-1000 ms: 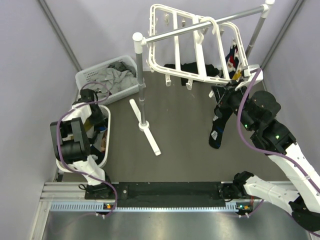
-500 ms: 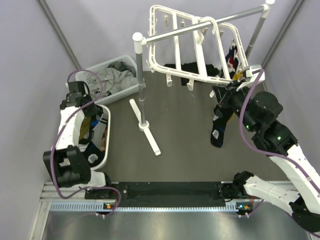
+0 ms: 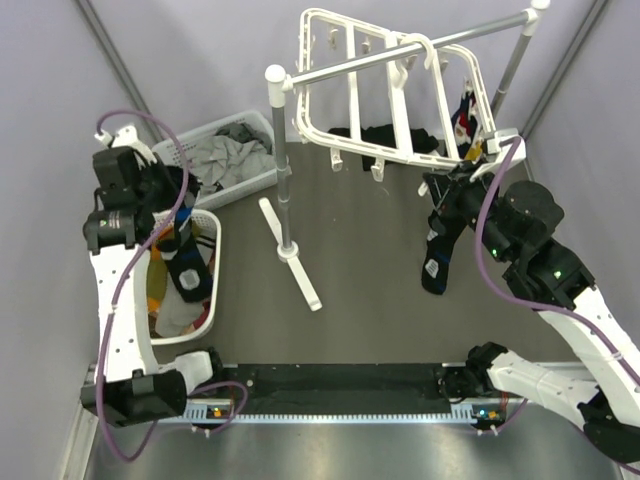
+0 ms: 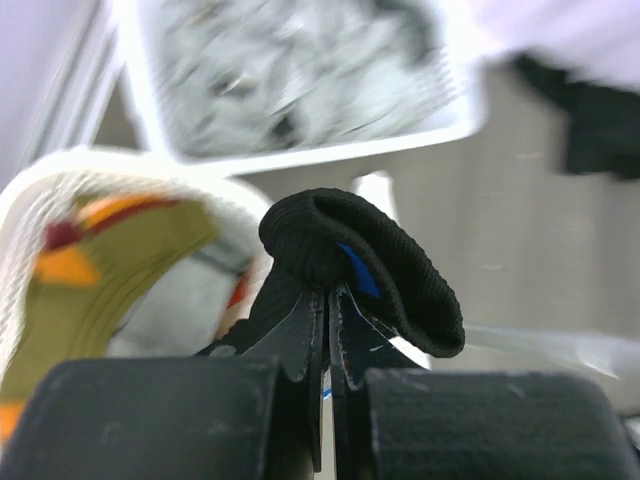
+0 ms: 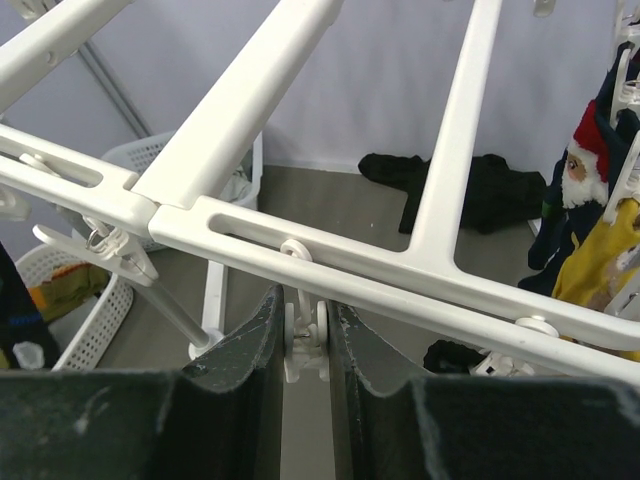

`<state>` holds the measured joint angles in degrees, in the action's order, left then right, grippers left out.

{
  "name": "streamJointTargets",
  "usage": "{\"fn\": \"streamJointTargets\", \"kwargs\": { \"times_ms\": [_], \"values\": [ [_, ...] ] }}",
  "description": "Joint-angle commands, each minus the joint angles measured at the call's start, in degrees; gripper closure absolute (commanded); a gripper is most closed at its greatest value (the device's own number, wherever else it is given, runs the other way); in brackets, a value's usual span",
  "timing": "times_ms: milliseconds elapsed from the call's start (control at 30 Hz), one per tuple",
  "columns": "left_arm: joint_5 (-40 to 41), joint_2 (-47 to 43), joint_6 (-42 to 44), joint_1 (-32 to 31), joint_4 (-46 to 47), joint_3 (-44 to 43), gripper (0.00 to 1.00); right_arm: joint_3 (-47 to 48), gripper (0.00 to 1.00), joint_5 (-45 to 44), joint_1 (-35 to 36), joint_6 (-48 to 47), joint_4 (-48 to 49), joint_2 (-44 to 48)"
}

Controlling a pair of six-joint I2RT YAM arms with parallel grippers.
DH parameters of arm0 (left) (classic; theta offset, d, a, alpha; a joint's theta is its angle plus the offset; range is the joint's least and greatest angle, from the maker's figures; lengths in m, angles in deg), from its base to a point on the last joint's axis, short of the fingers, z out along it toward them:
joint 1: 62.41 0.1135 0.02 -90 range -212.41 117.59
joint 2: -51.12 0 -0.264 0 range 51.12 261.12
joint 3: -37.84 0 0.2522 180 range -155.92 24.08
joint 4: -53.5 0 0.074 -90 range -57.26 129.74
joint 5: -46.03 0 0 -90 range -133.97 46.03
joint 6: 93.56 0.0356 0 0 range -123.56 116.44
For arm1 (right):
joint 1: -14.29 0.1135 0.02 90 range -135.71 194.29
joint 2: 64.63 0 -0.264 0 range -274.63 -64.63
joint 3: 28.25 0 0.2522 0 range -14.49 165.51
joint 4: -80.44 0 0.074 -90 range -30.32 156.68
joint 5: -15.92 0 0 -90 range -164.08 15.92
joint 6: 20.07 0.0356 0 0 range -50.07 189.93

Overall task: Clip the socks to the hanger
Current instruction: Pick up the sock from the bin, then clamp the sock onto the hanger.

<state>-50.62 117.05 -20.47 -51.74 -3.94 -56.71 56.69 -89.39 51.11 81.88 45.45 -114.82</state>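
Observation:
My left gripper (image 4: 327, 290) is shut on a black sock (image 4: 400, 270) with a blue mark, bunched over the fingertips. From above, that left gripper (image 3: 165, 215) holds the sock (image 3: 186, 262) dangling over the oval white basket (image 3: 216, 300). The white hanger (image 3: 390, 90) hangs tilted from the grey pole. Under its bar (image 5: 300, 245) my right gripper (image 5: 305, 295) is shut on a small white clip (image 5: 305, 345). A black sock with blue and white marks (image 3: 437, 250) hangs below the right gripper (image 3: 447, 180). More socks (image 3: 465, 115) are clipped at the hanger's right side.
The grey pole rack (image 3: 285, 200) with white feet stands mid-table. A rectangular white basket (image 3: 262, 180) holds pale grey cloths. A black garment (image 3: 395, 140) lies under the hanger. The oval basket holds yellow-orange and multicoloured socks (image 3: 160, 285).
My left arm has lifted out of the oval basket and swung up and back, shut on the black sock. The right arm and hanger have not moved.

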Motion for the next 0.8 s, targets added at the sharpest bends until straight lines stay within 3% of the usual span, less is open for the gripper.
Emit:
{"fn": "streamJointTargets", "kwargs": {
  "times_ms": [0,200,433,633,767],
  "values": [
    [-11.5,-4.2,-1.8,-0.6,2.5,-7.4,1.00,2.8,0.91,1.4,-0.7,-1.0,-1.4,-0.2],
    [-24.4,-6.7,-3.4,-2.1,6.0,-14.6,1.00,3.4,0.91,2.1,-0.6,-1.0,-1.4,-0.7],
    [-38.3,-9.0,-11.4,-7.6,20.3,-7.4,1.00,3.6,0.91,3.4,-0.7,-1.0,-1.2,-0.9],
    [-31.3,-8.8,-8.1,-24.3,22.8,-0.4,1.00,4.1,0.91,3.8,-0.7,-0.4,-1.2,-1.3],
    [-22.3,-5.0,-7.5,-41.5,27.1,5.2,1.00,4.6,0.91,4.1,-0.7,-0.3,-1.4,-1.6]
  ]
}}
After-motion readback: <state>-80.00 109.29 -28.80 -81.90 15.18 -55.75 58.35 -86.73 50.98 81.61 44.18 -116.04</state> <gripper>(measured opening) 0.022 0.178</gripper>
